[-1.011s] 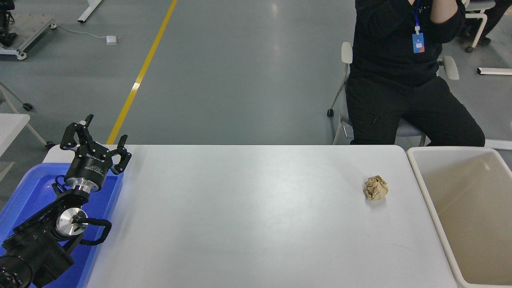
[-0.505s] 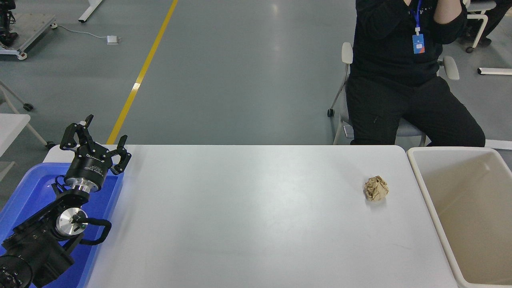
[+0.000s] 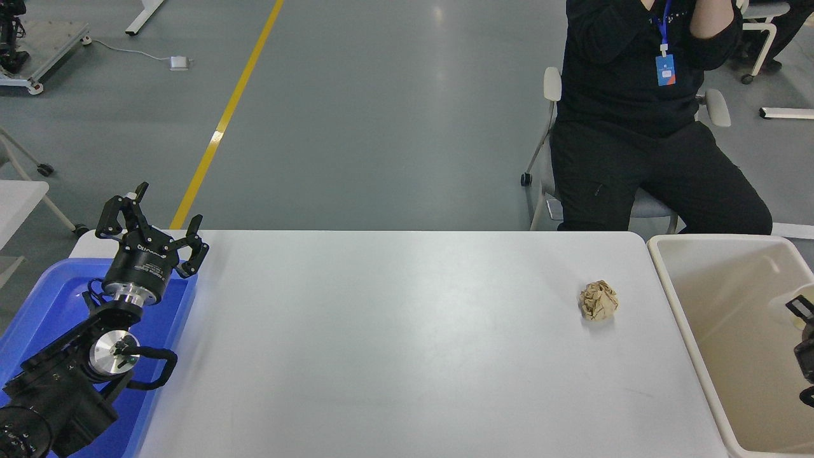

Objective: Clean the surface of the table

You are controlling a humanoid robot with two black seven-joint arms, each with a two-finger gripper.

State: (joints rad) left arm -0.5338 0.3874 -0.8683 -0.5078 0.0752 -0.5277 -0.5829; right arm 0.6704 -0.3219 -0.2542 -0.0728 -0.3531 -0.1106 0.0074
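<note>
At the right edge of the frame, the right tool shows only as a few black parts over the beige bin, too little to tell how its fingers stand. The bin runs off the right and bottom edges. The tabletop is cut by the bottom edge. At lower left, the left arm covers part of the blue tray, and both leave the frame at the corner. The seated person, upper right, is cropped above the chest; the print on the blue badge is too small to tell.
</note>
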